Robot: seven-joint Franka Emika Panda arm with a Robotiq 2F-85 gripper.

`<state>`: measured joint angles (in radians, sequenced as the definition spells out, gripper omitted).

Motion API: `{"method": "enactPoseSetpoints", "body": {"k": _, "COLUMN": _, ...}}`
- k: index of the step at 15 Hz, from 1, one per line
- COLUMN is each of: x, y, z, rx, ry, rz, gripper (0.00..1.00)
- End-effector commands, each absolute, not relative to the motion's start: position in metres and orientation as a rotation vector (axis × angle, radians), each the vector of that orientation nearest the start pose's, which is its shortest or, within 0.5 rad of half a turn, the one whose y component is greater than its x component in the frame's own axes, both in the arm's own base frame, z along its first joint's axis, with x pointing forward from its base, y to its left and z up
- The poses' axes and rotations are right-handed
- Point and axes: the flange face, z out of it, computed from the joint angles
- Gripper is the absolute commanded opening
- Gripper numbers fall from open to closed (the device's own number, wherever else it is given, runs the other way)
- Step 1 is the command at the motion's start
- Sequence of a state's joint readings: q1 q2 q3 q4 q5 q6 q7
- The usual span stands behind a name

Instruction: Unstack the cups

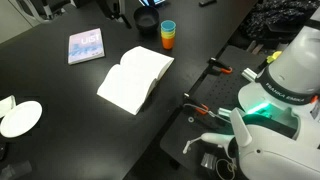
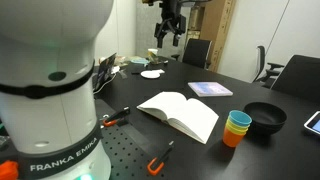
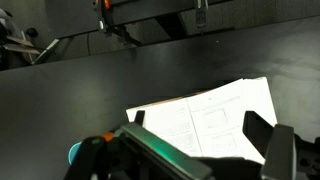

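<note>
The cups stand nested in one stack [image 1: 168, 35] on the black table beyond the open book: light blue on top, yellow in the middle, orange at the bottom. The stack also shows in an exterior view [image 2: 237, 128], beside the dark bowl. In the wrist view only a light blue rim [image 3: 72, 153] and a bit of orange show at the lower left edge. My gripper [image 2: 170, 28] hangs high above the table, far from the stack. In the wrist view its fingers [image 3: 200, 128] are apart and empty, with the open book's pages below them.
An open white book [image 1: 135, 78] lies mid-table. A closed blue book [image 1: 85, 46] lies farther out. A dark round bowl [image 2: 265, 117] sits next to the stack. A white plate [image 1: 20, 118] is near one table end. Orange-handled tools [image 1: 220, 68] lie by the robot base.
</note>
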<state>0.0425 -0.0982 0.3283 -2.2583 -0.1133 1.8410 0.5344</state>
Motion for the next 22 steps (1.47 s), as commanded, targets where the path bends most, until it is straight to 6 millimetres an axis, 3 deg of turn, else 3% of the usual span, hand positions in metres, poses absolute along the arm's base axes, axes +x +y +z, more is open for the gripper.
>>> {"method": "enactPoseSetpoints", "body": {"k": 1, "x": 0.439, "y": 0.162, "z": 0.381, "rx": -3.374, "ry": 0.206, "rz": 0.396, "gripper": 1.00}}
{"method": "enactPoseSetpoints", "body": {"k": 9, "x": 0.440, "y": 0.162, "z": 0.383, "rx": -3.373, "ry": 0.206, "rz": 0.388, "gripper": 1.00}}
{"method": "enactPoseSetpoints", "body": {"k": 10, "x": 0.445, "y": 0.152, "z": 0.372, "rx": -3.339, "ry": 0.282, "rz": 0.412, "gripper": 1.00}}
{"method": "enactPoseSetpoints", "body": {"k": 13, "x": 0.452, "y": 0.107, "z": 0.340, "rx": -3.287, "ry": 0.498, "rz": 0.366, "gripper": 1.00}}
{"method": "enactPoseSetpoints", "body": {"k": 18, "x": 0.466, "y": 0.010, "z": 0.274, "rx": -3.174, "ry": 0.896, "rz": 0.169, "gripper": 1.00}}
{"method": "enactPoseSetpoints", "body": {"k": 22, "x": 0.488, "y": -0.060, "z": 0.238, "rx": -3.115, "ry": 1.137, "rz": 0.029, "gripper": 1.00}}
